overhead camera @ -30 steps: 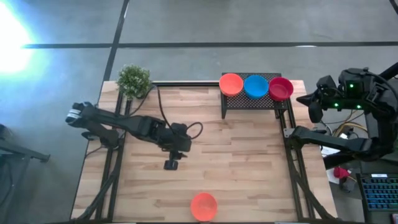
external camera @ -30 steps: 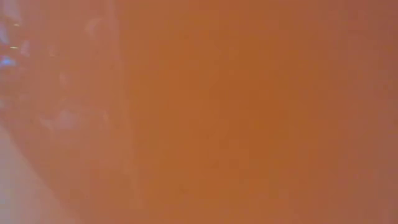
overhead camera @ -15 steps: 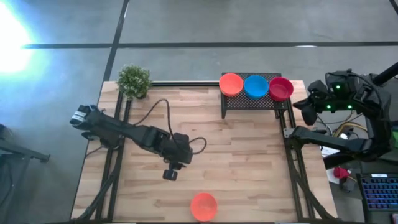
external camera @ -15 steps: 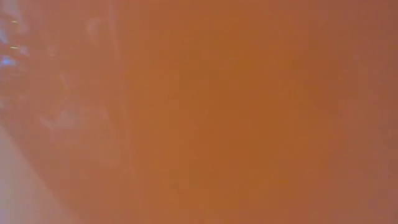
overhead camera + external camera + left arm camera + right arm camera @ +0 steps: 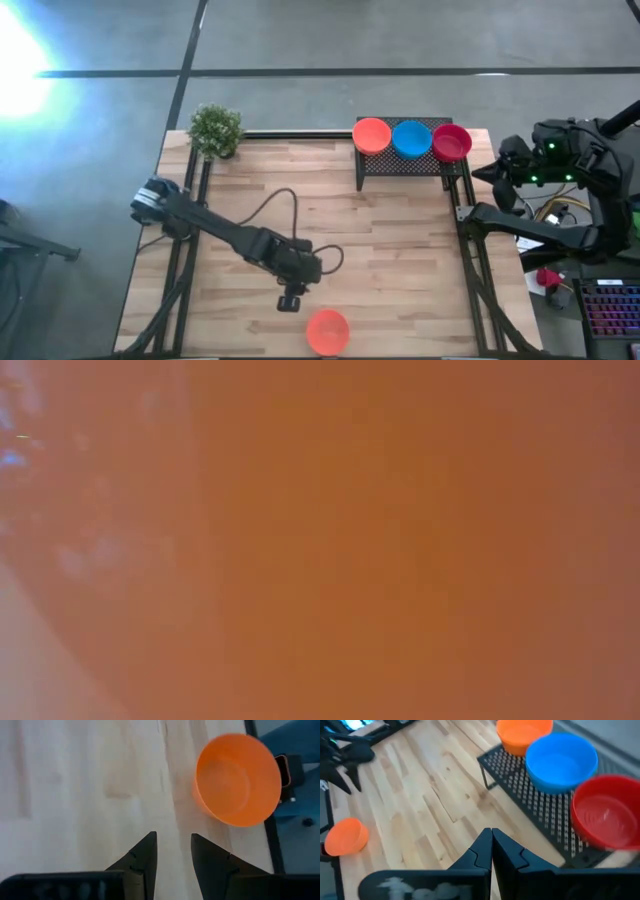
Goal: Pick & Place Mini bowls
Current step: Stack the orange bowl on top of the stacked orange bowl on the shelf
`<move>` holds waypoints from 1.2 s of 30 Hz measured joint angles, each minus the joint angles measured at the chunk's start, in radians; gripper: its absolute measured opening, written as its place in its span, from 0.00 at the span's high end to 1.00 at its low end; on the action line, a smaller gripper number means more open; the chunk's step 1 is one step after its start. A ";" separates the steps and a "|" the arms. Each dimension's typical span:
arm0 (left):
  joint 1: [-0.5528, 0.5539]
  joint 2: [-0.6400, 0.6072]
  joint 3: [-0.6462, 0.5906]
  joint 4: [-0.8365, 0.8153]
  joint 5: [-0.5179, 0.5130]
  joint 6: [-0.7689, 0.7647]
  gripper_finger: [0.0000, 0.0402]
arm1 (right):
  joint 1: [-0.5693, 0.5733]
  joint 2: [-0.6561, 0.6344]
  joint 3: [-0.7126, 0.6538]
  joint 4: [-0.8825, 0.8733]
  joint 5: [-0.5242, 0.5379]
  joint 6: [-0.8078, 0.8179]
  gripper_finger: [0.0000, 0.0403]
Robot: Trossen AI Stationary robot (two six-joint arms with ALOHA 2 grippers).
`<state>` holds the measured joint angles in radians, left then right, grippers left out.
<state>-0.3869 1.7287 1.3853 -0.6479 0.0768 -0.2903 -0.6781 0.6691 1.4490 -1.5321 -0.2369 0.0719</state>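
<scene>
One orange mini bowl [image 5: 327, 330] stands upright on the table at its near edge; in the left wrist view the same orange bowl [image 5: 237, 780] lies just ahead and to one side of the fingers. My left gripper [image 5: 290, 299] [image 5: 173, 842] hovers beside it, pointing down, open by a narrow gap, touching nothing. Three more bowls sit on the black mesh rack [image 5: 405, 162] at the far right: orange [image 5: 372, 134], blue [image 5: 411, 138], red [image 5: 451, 142]. My right gripper [image 5: 491, 845] is shut and waits off the table's right edge [image 5: 497, 180]. Other bowls are out of view.
A small green potted plant [image 5: 215, 130] stands at the table's far left corner. Black frame rails run along the left and right table edges. Bare wood lies between the rack and the near-edge bowl. The low view is filled by an orange blur.
My left gripper has travelled toward the table's near edge and to the right, closing on the orange bowl at the near edge, its arm stretching out further. The bowls have not moved.
</scene>
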 joint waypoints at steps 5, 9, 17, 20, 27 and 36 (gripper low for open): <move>-0.021 0.066 0.013 0.039 0.113 -0.198 0.72 | 0.000 -0.017 0.000 0.027 -0.052 0.003 0.98; -0.035 0.069 0.034 0.145 0.151 -0.305 0.72 | 0.000 -0.022 0.000 0.027 -0.064 0.024 0.98; -0.079 0.067 0.005 0.270 -0.039 -0.426 0.72 | 0.000 -0.020 0.000 0.033 -0.082 -0.007 0.98; -0.084 0.069 -0.003 0.264 -0.078 -0.437 0.72 | 0.000 -0.020 0.000 0.036 -0.105 -0.027 0.98; -0.089 0.153 -0.005 0.275 -0.057 -0.436 0.72 | 0.000 -0.021 0.000 0.044 -0.108 -0.032 0.98; -0.088 0.202 -0.005 0.290 -0.078 -0.431 0.72 | 0.000 -0.021 0.000 0.047 -0.115 -0.031 0.98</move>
<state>-0.4754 1.9306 1.3808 -0.3575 -0.0013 -0.7208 -0.6781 0.6479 1.4490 -1.4853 -0.3523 0.0410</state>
